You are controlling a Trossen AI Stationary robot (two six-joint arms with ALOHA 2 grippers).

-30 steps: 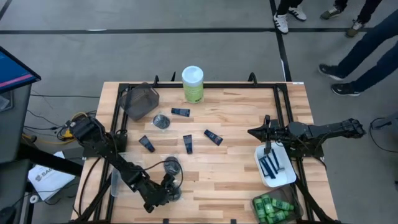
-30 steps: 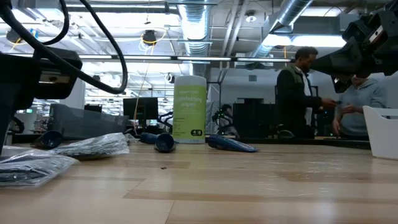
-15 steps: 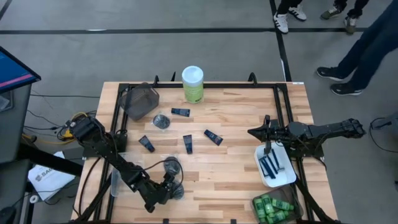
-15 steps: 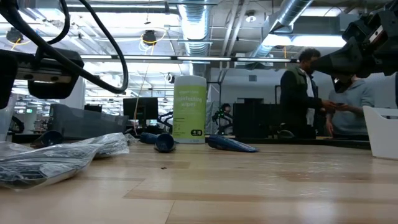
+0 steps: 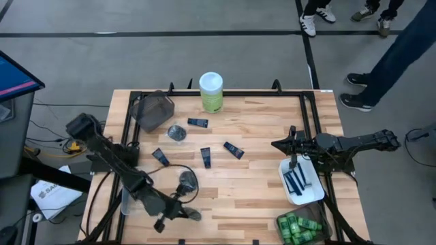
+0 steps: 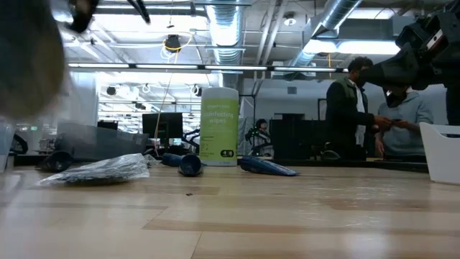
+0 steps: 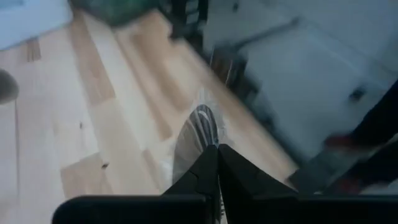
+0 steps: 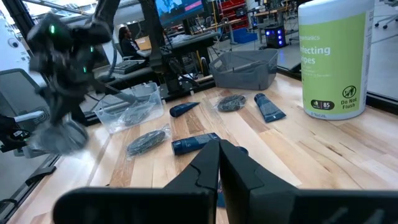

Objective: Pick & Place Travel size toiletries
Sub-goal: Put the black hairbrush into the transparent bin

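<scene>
The left hand (image 5: 189, 214) was positioned over the near edge of the light wooden desk (image 5: 259, 122), its fingers (image 7: 208, 168) closed together on a round flat black disc in clear wrap (image 7: 194, 134). A second wrapped black disc (image 5: 186, 180) lay just beyond it. A third wrapped disc (image 5: 177, 132) lay near the dark mesh basket (image 5: 152, 111). Four short dark navy tubes (image 5: 206, 156) lay spread across the desk's middle. The tall green canister with white lid (image 5: 211, 92) stood upright at the far edge. The right hand (image 5: 293, 151), fingers together and gripping nothing, hung above the white tray (image 5: 310, 195) containing thin blue razors (image 5: 296, 181). Small bright green bottles (image 5: 297, 227) filled a bin at the near right corner.
</scene>
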